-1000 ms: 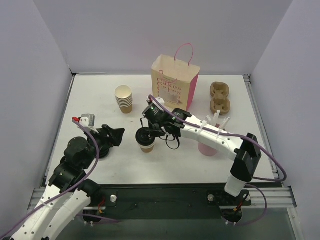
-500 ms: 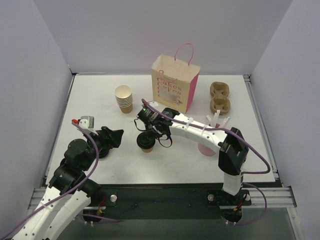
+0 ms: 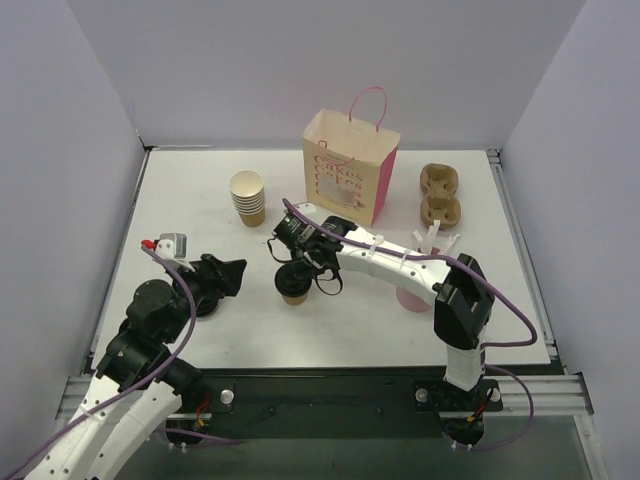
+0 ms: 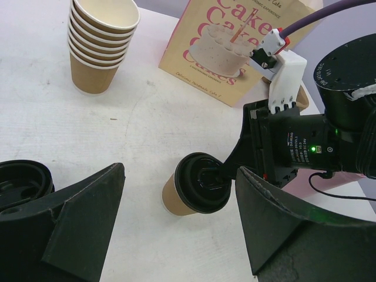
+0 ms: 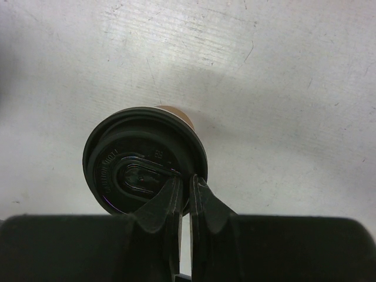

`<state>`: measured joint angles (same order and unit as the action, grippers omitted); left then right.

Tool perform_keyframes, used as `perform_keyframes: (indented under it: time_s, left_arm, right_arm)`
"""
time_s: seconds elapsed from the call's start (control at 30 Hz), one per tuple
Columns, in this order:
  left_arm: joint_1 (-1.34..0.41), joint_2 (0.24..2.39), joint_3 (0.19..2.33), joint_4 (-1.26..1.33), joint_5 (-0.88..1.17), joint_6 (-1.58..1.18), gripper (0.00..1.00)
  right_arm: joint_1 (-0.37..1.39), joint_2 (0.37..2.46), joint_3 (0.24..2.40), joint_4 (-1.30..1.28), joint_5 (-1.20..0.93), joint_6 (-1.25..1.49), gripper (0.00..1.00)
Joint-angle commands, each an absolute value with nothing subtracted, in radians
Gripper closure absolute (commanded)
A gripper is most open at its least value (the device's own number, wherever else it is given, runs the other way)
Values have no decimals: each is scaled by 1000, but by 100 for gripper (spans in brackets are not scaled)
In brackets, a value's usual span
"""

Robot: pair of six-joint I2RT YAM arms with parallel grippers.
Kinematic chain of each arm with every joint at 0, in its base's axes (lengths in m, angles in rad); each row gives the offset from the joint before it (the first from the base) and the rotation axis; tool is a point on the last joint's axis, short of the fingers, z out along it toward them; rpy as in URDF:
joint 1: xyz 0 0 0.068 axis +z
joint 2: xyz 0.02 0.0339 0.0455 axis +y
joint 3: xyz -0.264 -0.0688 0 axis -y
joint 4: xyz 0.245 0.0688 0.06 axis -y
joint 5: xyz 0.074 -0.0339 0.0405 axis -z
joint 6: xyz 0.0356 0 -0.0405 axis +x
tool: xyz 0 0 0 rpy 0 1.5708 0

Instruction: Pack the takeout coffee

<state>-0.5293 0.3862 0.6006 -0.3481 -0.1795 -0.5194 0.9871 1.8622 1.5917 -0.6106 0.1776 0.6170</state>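
The takeout coffee (image 3: pixel 293 288), a tan paper cup with a black lid, stands at mid table. It shows in the left wrist view (image 4: pixel 197 183) and the right wrist view (image 5: pixel 144 170). My right gripper (image 3: pixel 298 266) reaches down from above and is shut on the near rim of the lid (image 5: pixel 189 187). My left gripper (image 3: pixel 228 272) is open and empty, left of the cup and pointing at it (image 4: pixel 180 170). The paper bag (image 3: pixel 350 170) with pink handles stands open behind the cup.
A stack of lidless tan cups (image 3: pixel 248 197) stands at the back left. A cardboard cup carrier (image 3: pixel 440 195) lies at the back right. A pink cup with white straws (image 3: pixel 418 297) is partly hidden by my right arm. Black lids (image 4: pixel 20 182) lie under my left gripper.
My right wrist has shifted a little left and its elbow has swung inward, still pinching the lid. The cup has stayed in about the same place. The left arm has barely moved.
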Motion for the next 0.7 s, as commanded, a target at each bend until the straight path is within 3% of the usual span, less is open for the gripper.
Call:
perform_keyframes:
  time_s: [0.0, 0.27, 0.37, 0.47, 0.67]
  left_arm:
    - [-532, 384, 600, -321, -172, -520, 14]
    - [-531, 403, 601, -316, -163, -515, 15]
    - [-531, 417, 603, -322, -161, -517, 14]
    - [-531, 448, 612, -324, -141, -514, 14]
    - [-529, 563, 650, -377, -124, -512, 17]
  right_arm:
    - [986, 1885, 1618, -634, 187, 623, 100]
    - [986, 1894, 1608, -615, 181, 630, 100]
    - [985, 1882, 1608, -615, 176, 630, 92]
    - [983, 1841, 1605, -617, 164, 627, 75]
    - [976, 1770, 1600, -607, 106, 597, 54]
